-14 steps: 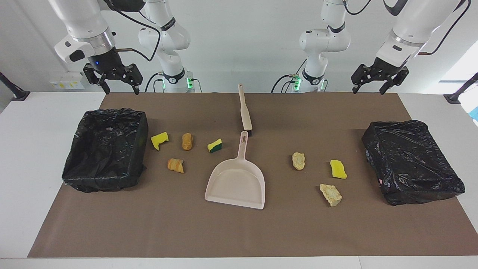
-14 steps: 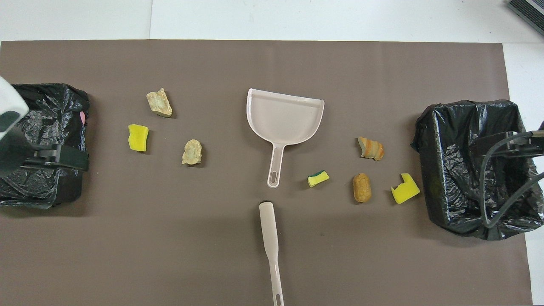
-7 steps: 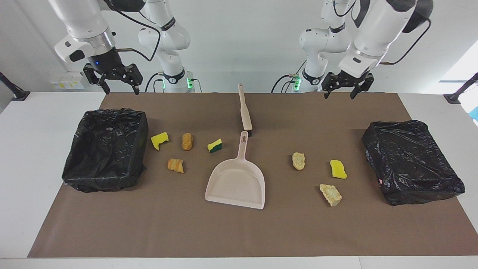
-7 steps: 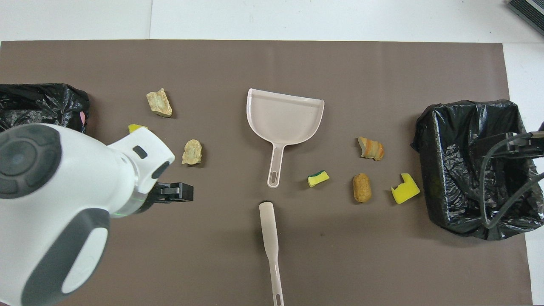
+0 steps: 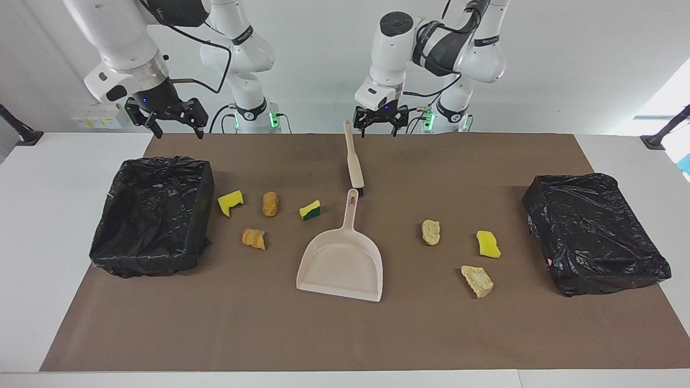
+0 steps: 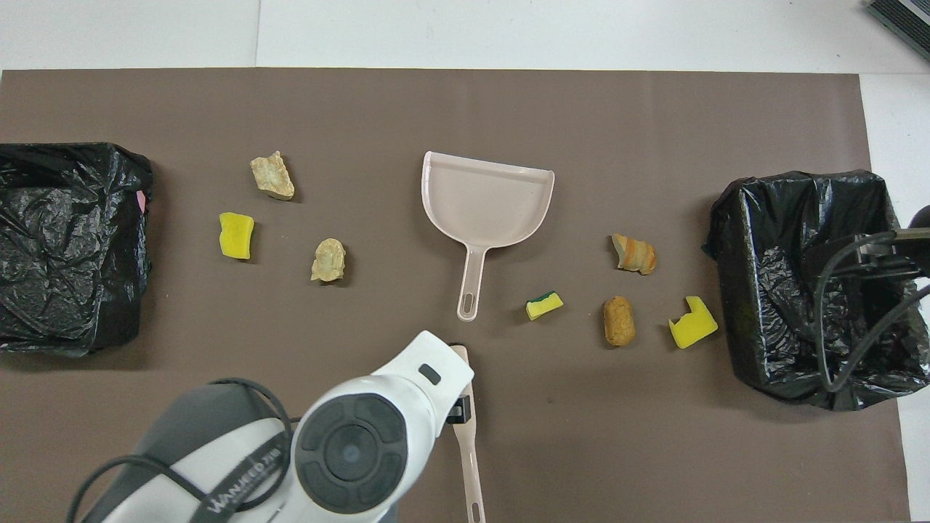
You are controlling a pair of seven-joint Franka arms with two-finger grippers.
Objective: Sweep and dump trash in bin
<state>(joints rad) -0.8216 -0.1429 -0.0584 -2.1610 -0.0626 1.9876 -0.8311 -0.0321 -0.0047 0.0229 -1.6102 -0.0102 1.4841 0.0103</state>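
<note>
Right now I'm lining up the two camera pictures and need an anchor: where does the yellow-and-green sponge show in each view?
Facing view: the yellow-and-green sponge lies beside the dustpan handle, toward the right arm's end of the table.
Overhead view: the same sponge sits beside the dustpan handle's tip, on the mirrored side.
Shared landmark: the dustpan handle, with the brush just nearer the robots.

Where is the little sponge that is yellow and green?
The yellow-and-green sponge lies on the brown mat, beside the dustpan handle, toward the right arm's end of the table, with the orange-brown chunk as its next neighbour.
</note>
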